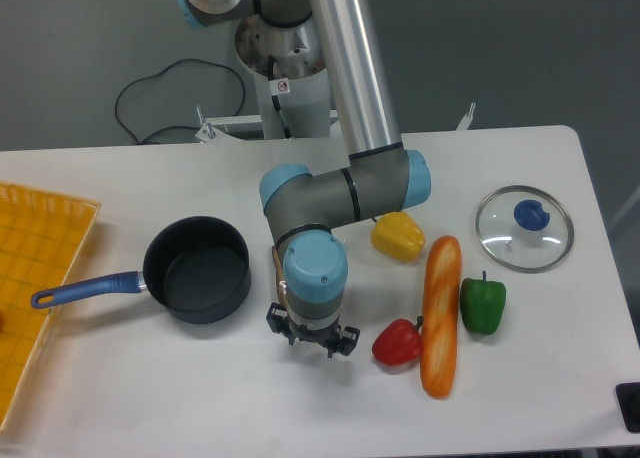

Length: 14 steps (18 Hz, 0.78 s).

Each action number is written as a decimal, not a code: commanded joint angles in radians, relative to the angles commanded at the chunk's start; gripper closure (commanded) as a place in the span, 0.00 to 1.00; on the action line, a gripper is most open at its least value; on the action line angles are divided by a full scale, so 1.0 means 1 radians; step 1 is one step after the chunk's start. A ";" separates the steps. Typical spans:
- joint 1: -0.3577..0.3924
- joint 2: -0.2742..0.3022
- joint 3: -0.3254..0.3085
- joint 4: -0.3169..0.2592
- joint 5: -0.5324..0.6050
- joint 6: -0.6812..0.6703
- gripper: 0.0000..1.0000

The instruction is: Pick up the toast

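Observation:
Only a thin brown strip of the toast point(277, 270) shows, just right of the pot; the rest lies hidden under the arm's blue-capped wrist. The gripper point(311, 336) hangs straight down over that spot, close to the table. From this camera I see its black body, side links and fingertips below the wrist. The fingertips are still apart, but whether they touch the toast cannot be made out.
A dark pot point(196, 269) with a blue handle stands left of the gripper. To the right lie a red pepper point(397, 343), a baguette point(439, 314), a yellow pepper point(398, 234), a green pepper point(482, 304) and a glass lid point(524, 227). An orange basket point(30, 278) sits at the left edge.

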 joint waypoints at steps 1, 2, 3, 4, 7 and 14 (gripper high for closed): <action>0.000 0.000 0.000 0.000 -0.002 0.000 0.43; 0.000 0.000 0.000 0.000 -0.002 0.000 0.46; 0.000 0.002 0.000 0.000 -0.002 0.000 0.51; 0.000 0.002 0.000 0.000 -0.002 0.000 0.57; 0.000 0.002 0.000 0.002 -0.002 0.002 0.70; 0.000 0.008 0.000 0.000 -0.003 0.002 1.00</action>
